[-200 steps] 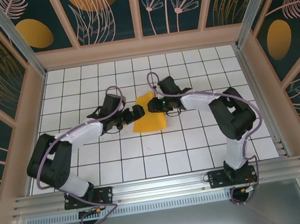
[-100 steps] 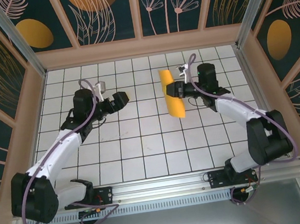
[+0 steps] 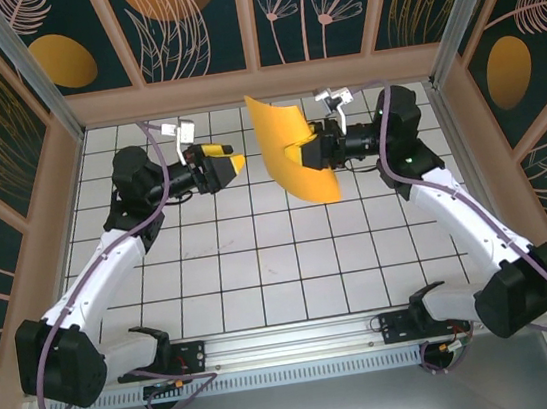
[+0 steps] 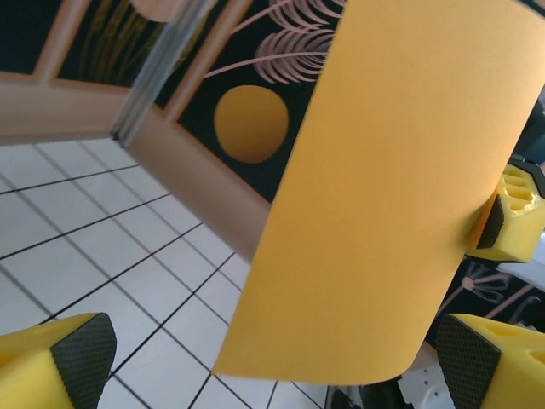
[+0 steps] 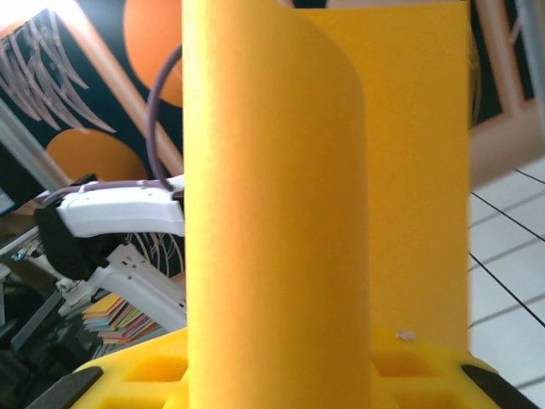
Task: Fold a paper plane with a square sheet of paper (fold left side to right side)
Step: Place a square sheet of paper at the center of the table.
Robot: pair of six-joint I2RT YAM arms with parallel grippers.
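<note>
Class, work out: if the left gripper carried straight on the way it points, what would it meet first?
Probably the square sheet of paper, held aloft by the right gripper. The open left gripper points across at it, though depth is uncertain.

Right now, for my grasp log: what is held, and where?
The right gripper pinches the square sheet of paper mid-edge; the left gripper is open.

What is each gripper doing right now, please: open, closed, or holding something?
Left gripper: open, holding nothing.
Right gripper: closed on the orange-yellow sheet of paper, held up in the air.
</note>
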